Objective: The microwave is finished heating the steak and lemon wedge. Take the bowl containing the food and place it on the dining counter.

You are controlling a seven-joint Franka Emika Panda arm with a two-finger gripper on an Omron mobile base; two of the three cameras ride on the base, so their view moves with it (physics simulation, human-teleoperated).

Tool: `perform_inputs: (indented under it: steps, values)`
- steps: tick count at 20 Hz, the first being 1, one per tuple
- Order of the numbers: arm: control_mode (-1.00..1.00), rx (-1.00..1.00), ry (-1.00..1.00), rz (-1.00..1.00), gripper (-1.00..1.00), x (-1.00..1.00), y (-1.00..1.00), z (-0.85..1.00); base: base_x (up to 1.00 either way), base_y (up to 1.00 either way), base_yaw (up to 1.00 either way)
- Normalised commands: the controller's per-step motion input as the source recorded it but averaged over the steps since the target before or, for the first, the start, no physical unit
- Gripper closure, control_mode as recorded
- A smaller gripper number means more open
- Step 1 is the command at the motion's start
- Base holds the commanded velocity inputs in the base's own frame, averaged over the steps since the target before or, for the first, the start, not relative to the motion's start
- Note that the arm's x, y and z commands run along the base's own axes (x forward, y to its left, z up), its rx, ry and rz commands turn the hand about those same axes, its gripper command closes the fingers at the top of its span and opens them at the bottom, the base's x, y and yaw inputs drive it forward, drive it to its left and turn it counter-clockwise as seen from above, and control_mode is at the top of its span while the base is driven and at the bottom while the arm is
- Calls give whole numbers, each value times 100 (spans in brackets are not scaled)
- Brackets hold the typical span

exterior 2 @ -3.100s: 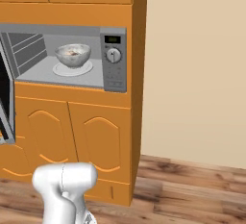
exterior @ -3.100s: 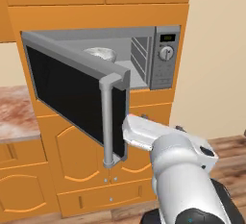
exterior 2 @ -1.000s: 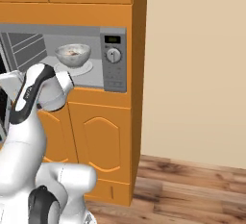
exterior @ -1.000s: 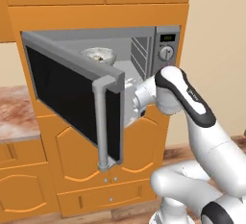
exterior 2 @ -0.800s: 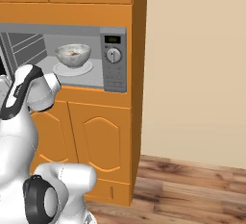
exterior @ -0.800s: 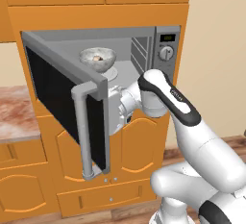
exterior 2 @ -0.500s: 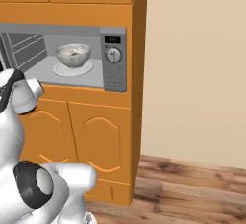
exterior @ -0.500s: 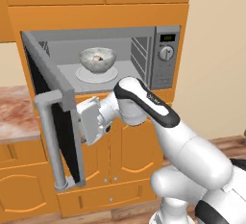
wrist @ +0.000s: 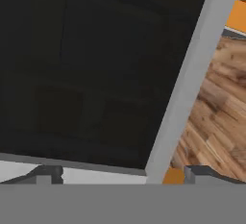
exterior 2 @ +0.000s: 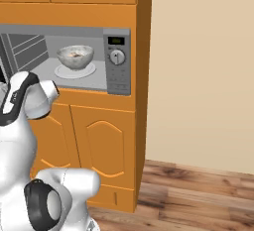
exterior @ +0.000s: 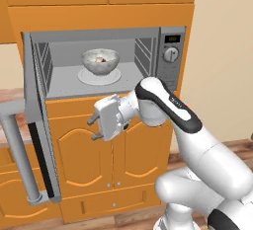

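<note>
The microwave [exterior: 170, 56] stands with its black glass door [exterior: 37, 120] swung wide to the left. Inside, the mottled bowl [exterior: 100, 62] sits on a flat white plate [exterior: 99, 77], and the bowl [exterior 2: 75, 57] stands left of the dial panel [exterior 2: 117, 61] in the right base view. A small red-brown chunk, the steak [exterior: 101, 59], lies in the bowl. My gripper [exterior: 94, 128] hangs below the microwave's opening in front of the cabinet doors. It points left at the door and is open, holding nothing. In the hand view its fingertips [wrist: 45, 174] frame the door's glass [wrist: 86, 64].
The door's long grey bar handle [exterior: 17, 160] sticks out at the lower left. A strip of reddish marble counter top [exterior: 7, 95] shows behind it. Orange cabinets [exterior: 84, 160] run under the microwave. Wooden floor [exterior 2: 198, 195] and a cream wall [exterior 2: 198, 66] lie to the right.
The microwave door has swung from half open to wide open on the left. My gripper swept left along with it, and now hangs free below the opening.
</note>
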Motion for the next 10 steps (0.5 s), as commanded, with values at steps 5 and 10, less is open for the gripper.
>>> perform_inputs:
  steps: [5, 10]
  values:
    - [-100, 0, -10, -36, -100, 29, -100, 37, 0, 0, 0]
    - [-100, -4, -11, -40, -100, 41, -88, 48, 0, 0, 0]
